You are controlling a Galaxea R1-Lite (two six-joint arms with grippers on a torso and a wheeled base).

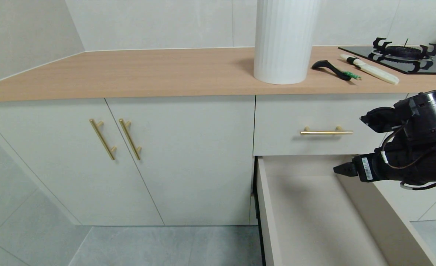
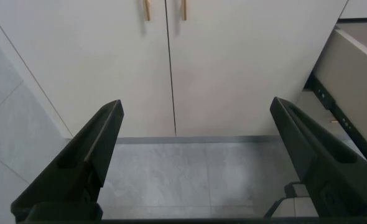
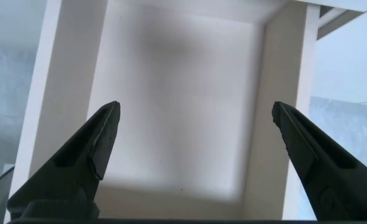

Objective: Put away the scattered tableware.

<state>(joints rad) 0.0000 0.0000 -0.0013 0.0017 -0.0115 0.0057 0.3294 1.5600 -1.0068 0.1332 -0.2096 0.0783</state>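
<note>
Two utensils lie on the wooden counter (image 1: 147,74) at the back right: a black utensil (image 1: 330,67) with a green-striped end, and a long cream one (image 1: 371,69) beside it. Below the counter, a drawer (image 1: 263,192) is pulled out and its inside looks bare. My right gripper (image 1: 345,169) hangs over the drawer's far part, well below the utensils. In the right wrist view this gripper (image 3: 195,107) is open above the drawer's floor (image 3: 183,93), with nothing between its fingers. My left gripper (image 2: 196,109) is open and faces the cabinet doors (image 2: 171,62) low near the floor.
A tall white ribbed cylinder (image 1: 282,40) stands on the counter left of the utensils. A black gas hob (image 1: 406,55) occupies the far right corner. Above the open drawer is a shut drawer with a gold handle (image 1: 326,132). Two cabinet doors with gold handles (image 1: 114,138) are shut.
</note>
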